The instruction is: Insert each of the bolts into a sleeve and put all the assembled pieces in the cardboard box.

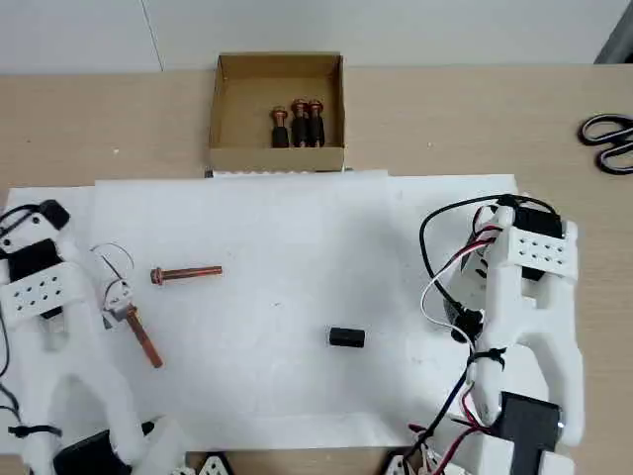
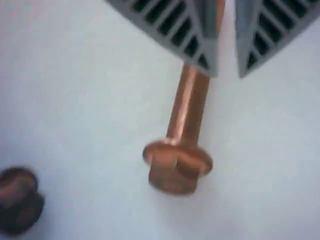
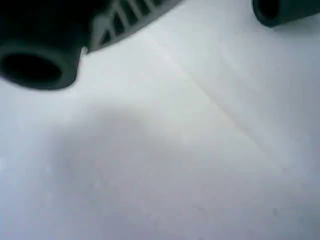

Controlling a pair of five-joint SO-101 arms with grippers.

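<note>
My left gripper [image 1: 124, 309] [image 2: 226, 67] is slightly open above the shaft of a copper bolt [image 1: 145, 339] [image 2: 187, 120], whose flanged head points towards the table's back. A second copper bolt [image 1: 186, 273] lies flat on the white sheet just beyond it; its head [image 2: 18, 200] shows in the left wrist view. A loose black sleeve [image 1: 346, 337] [image 3: 285, 11] lies mid-sheet. My right gripper [image 1: 462, 319] sits low over the sheet to its right, shut on another black sleeve [image 3: 34, 64] beside a ribbed finger [image 3: 125, 20]. The cardboard box [image 1: 226, 109] at the back holds three assembled pieces [image 1: 298, 124].
A white sheet [image 1: 297, 228] covers the middle of the wooden table. Scissors [image 1: 608, 141] lie at the far right edge. Cables hang around the right arm [image 1: 524, 297].
</note>
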